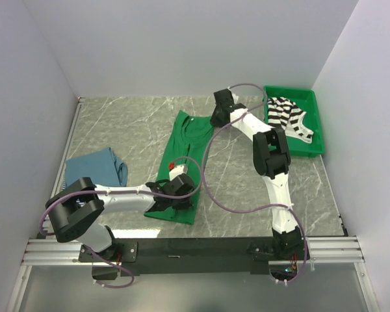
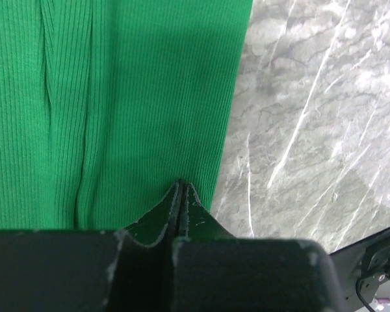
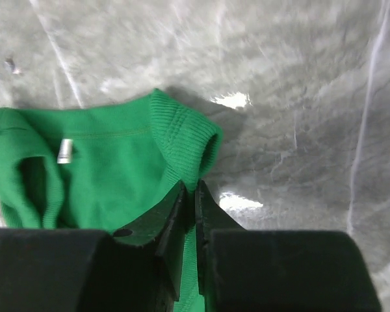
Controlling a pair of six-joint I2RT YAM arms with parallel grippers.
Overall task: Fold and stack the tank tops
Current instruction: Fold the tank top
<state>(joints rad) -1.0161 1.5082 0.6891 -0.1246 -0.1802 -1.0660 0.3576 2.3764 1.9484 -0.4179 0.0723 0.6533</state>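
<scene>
The ribbed green top (image 1: pixel 184 155) lies flat on the marble table (image 1: pixel 123 127), its hem edge pinched by the left gripper (image 2: pixel 180 187). The right gripper (image 3: pixel 190 192) clamps its banded strap.

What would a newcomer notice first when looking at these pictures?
The bright green tank top lies stretched along the middle of the table, the left hand shut on its near end and the right hand shut on its far end. A striped top sits in the green bin at the far right; a blue top lies at the left.
</scene>
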